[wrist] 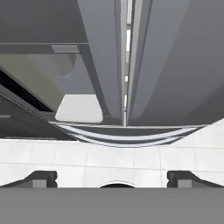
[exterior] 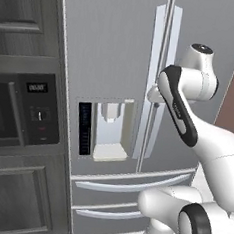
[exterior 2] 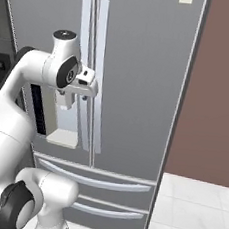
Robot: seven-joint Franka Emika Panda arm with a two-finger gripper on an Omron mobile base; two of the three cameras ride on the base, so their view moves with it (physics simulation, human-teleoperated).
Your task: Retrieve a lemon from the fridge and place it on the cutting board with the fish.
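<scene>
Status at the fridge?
Pincer open, empty, facing the door handles. Fridge shut. Nothing in the way.

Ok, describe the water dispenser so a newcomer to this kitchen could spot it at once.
Start at the tall grey fridge beside the dark built-in microwave. On its left upper door, left of the two long vertical handles, sits the water dispenser: a pale recessed niche with a light tray at the bottom. A narrow dark strip along its left edge sets it apart from the plain door panels and drawers below.

A home kitchen (rendered).
Grey French-door fridge [exterior: 122, 74], built-in microwave [exterior: 19, 110] set in dark cabinets [exterior: 11, 200], white tiled floor [exterior 2: 196, 210].
</scene>
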